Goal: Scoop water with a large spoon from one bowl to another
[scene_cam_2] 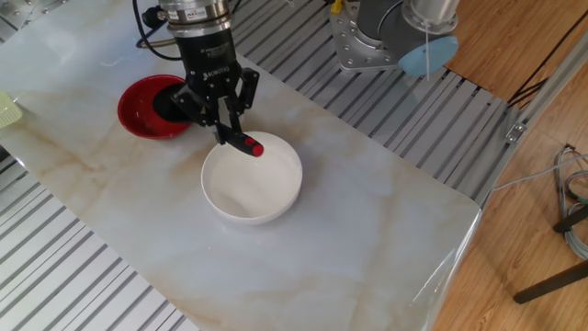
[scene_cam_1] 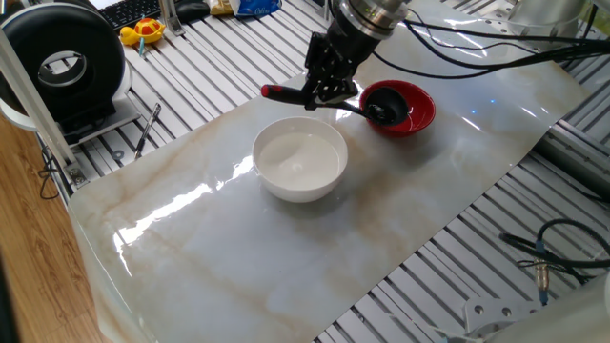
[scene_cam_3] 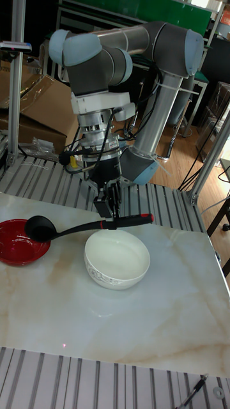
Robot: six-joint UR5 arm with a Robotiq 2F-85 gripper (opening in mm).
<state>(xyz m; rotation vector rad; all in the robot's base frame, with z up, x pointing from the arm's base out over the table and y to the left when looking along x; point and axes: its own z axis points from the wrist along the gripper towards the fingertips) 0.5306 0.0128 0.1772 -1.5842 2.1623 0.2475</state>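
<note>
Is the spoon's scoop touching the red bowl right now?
Apart. In the tall fixed view the large spoon scoop hangs above the red bowl, with a gap under it.

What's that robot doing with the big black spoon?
The robot's gripper is holding the large spoon by its handle. The scoop end hangs over the red bowl, and the red-tipped end sticks out over the white bowl. It's moving water between the bowls, though I can't see any water in the spoon.
</note>
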